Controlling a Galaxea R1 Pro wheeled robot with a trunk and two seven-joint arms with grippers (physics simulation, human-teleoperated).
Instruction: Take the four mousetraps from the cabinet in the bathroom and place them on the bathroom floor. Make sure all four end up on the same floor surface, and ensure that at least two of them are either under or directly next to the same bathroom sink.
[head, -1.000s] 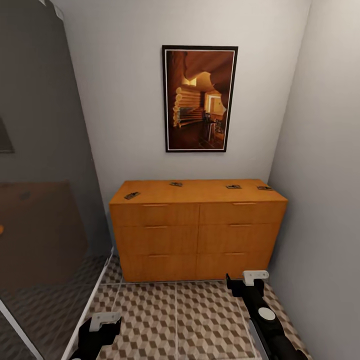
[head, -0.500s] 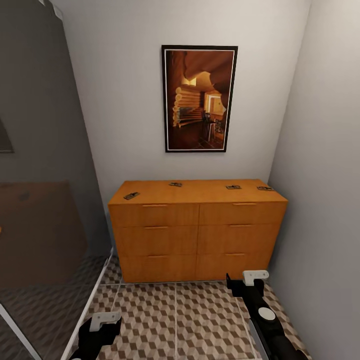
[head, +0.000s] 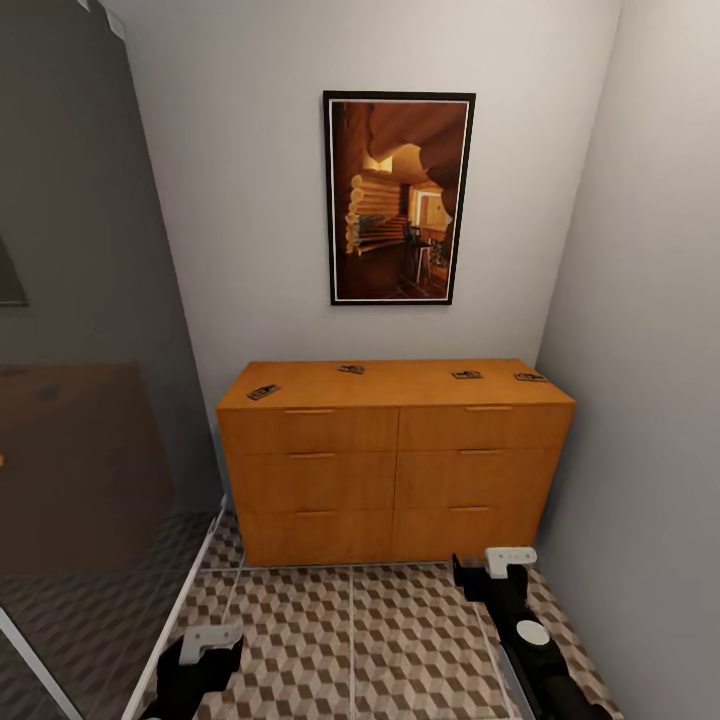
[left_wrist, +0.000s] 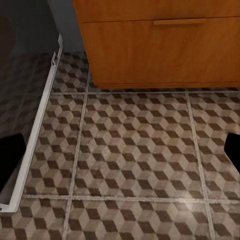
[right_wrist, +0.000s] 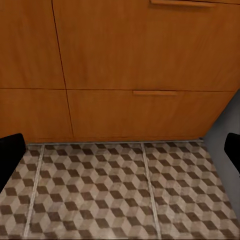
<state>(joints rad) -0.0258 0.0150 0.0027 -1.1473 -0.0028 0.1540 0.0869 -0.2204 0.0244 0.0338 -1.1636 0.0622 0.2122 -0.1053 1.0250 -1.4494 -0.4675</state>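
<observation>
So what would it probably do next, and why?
Probably raise the right hand toward the nearest mousetraps on the cabinet top. All four traps lie up there, while both hands hang low over the floor, open and empty.

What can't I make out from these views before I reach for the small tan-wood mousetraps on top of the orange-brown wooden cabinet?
- Four tan-wood mousetraps: head view, too small to tell spring or bar state.
- Orange-brown wooden cabinet: drawers closed, contents hidden; both wrist views cut off its top.
- Left gripper: head view's lower edge crops it; wrist view catches dark finger edges at the sides.
- Grey glass panel: what lies behind is dim.
</observation>
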